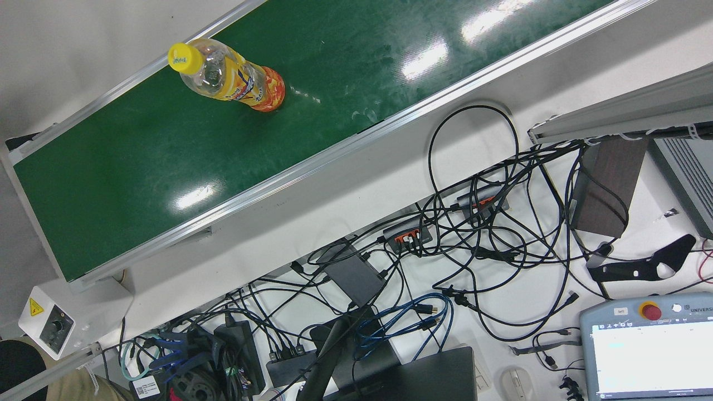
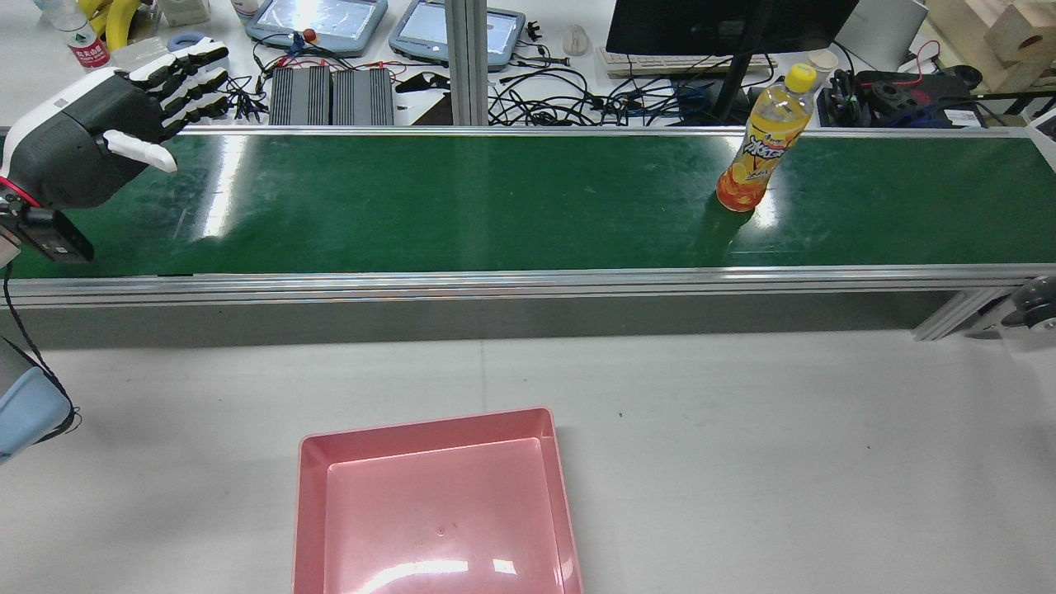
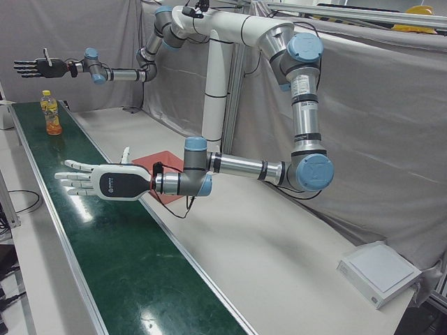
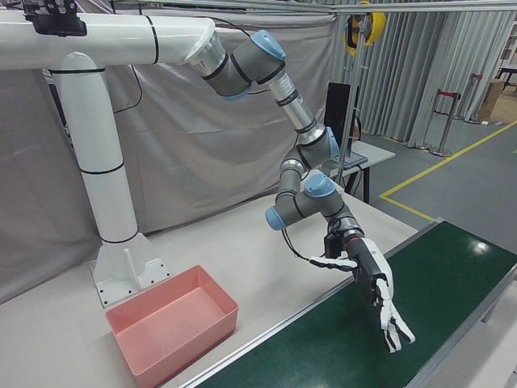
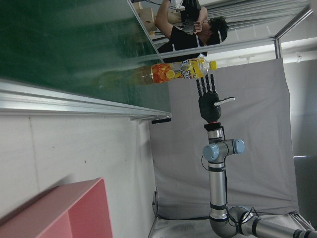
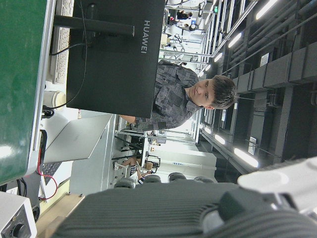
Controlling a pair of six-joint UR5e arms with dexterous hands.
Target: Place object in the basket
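Observation:
A clear bottle with a yellow cap and an orange label [image 2: 759,144] stands upright on the green conveyor belt [image 2: 495,206], toward its right end; it also shows in the front view as the bottle [image 1: 234,78]. My left hand [image 2: 107,124] hovers open over the belt's left end, far from the bottle, fingers stretched flat [image 3: 94,181]. My right hand [image 3: 38,68] is open too, held high in the air past the bottle [image 3: 49,113]; the left hand view shows that right hand [image 5: 209,96] beyond the bottle [image 5: 181,72]. The pink basket [image 2: 313,462] sits empty on the white table.
Cables, teach pendants and a monitor [image 2: 726,25] crowd the desk behind the belt. A person [image 5: 190,29] sits past the belt's far side. The belt's aluminium rail [image 2: 495,285] separates it from the table.

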